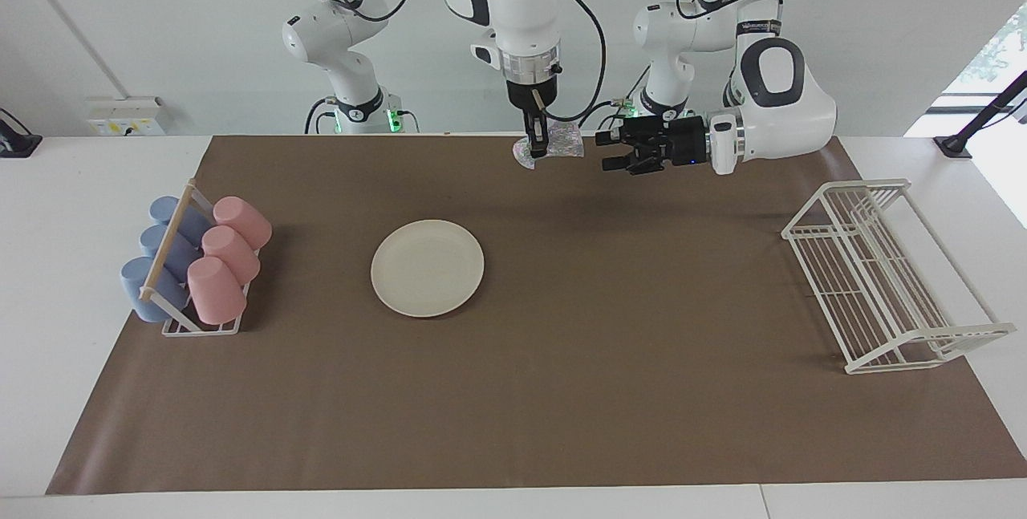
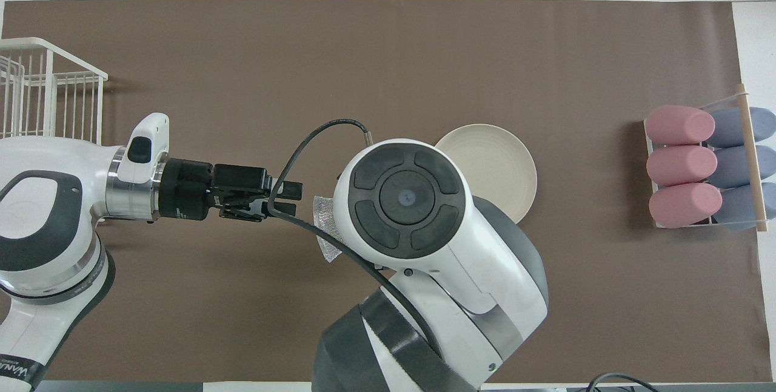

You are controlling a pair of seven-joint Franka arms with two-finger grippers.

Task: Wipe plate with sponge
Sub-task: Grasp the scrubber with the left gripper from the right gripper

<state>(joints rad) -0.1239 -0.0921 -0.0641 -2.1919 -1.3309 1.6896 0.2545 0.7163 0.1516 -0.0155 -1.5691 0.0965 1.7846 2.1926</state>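
At upper centre of the facing view, the right gripper hangs raised above the brown mat, pointing straight down, its jaws clenched on the sponge. The silvery mesh wad dangles from the jaws, clear of the mat. In the overhead view only a corner of the sponge shows at centre frame; the right arm's wrist covers the gripper itself.

Just right of the sponge in the facing view, the left gripper is held level, pointing sideways at the sponge, jaws released, nothing between them. Its tips are near the sponge but apart from it. In the overhead view the left gripper enters from the left edge and ends just beside the mesh corner.

Plate: lies flat on the mat, centre-left of the facing frame, lower than both grippers, well apart from the sponge. Nothing on it. In the overhead view the plate sits right of centre, partly covered by the right arm.

Cup rack at the left of the facing frame, holding pink and blue cups lying tilted. White wire rack at the right of the frame, standing on the mat's edge. White tabletop shows around the mat.
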